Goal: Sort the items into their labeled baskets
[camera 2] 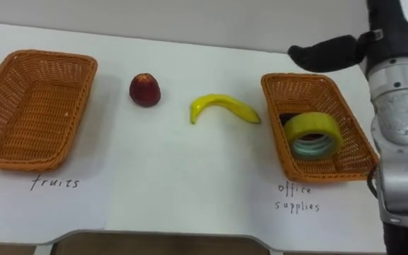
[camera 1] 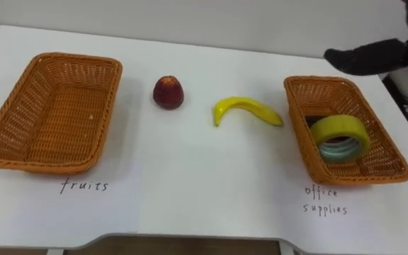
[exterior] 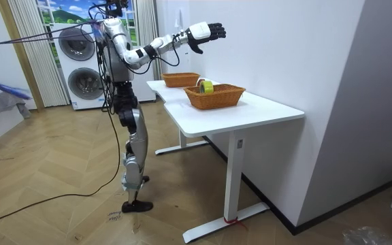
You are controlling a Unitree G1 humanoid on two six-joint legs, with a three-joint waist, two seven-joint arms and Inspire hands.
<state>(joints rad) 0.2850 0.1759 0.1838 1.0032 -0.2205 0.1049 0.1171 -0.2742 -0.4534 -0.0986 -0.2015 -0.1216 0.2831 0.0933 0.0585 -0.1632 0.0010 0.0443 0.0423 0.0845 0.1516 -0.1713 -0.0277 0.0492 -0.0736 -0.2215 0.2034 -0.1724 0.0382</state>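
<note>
A dark red apple [camera 1: 168, 93] and a yellow banana [camera 1: 246, 110] lie on the white table [camera 1: 190, 184] between two wicker baskets. The left basket [camera 1: 52, 113] holds nothing. In the right basket [camera 1: 388, 152] a yellow tape roll [camera 1: 340, 131] leans on a pale roll [camera 1: 338, 151], with something dark behind them. My right hand [camera 1: 363, 57] hangs open in the air above the right basket's far edge, with nothing in it. In the room view that hand [exterior: 206, 32] is stretched out high over the table.
A handwritten label [camera 1: 83, 186] sits in front of the left basket and another [camera 1: 324, 200] in front of the right one. The table's front edge [camera 1: 190, 237] is close to me. I stand at the table's long side; washing machines [exterior: 84, 68] are behind me.
</note>
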